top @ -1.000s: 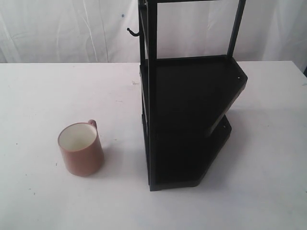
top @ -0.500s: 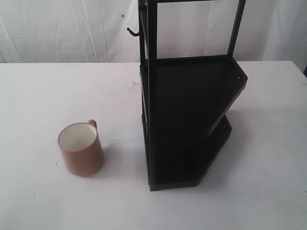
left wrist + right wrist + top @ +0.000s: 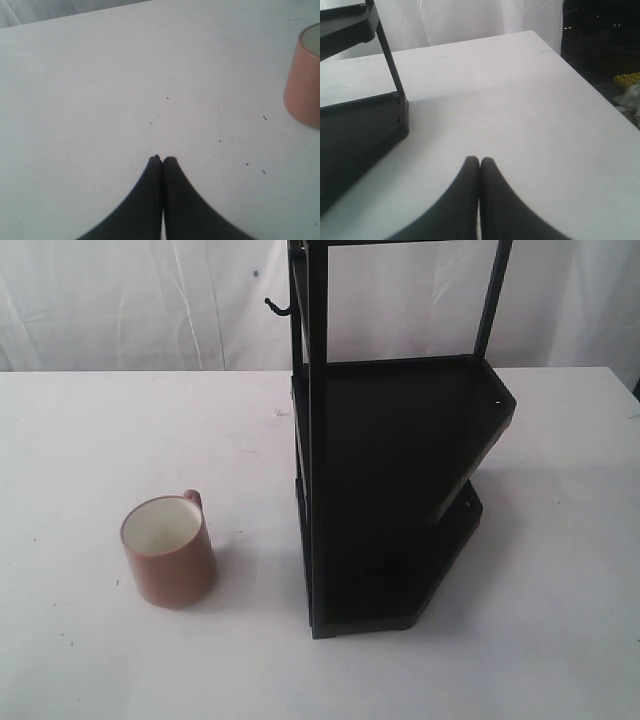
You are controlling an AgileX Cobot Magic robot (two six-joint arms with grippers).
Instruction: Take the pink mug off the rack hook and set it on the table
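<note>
The pink mug (image 3: 170,551) stands upright on the white table (image 3: 100,440), left of the black rack (image 3: 395,490), its handle turned to the far side. High on the rack's left post the rack hook (image 3: 277,307) sticks out with nothing on it. In the left wrist view my left gripper (image 3: 162,160) is shut and empty above bare table, and the pink mug (image 3: 304,92) shows at the frame's edge, apart from it. My right gripper (image 3: 479,161) is shut and empty over the table, beside the rack (image 3: 360,130). Neither gripper appears in the exterior view.
A white curtain (image 3: 130,300) hangs behind the table. The right wrist view shows the table's edge (image 3: 590,82) with dark floor and yellow clutter (image 3: 627,80) beyond.
</note>
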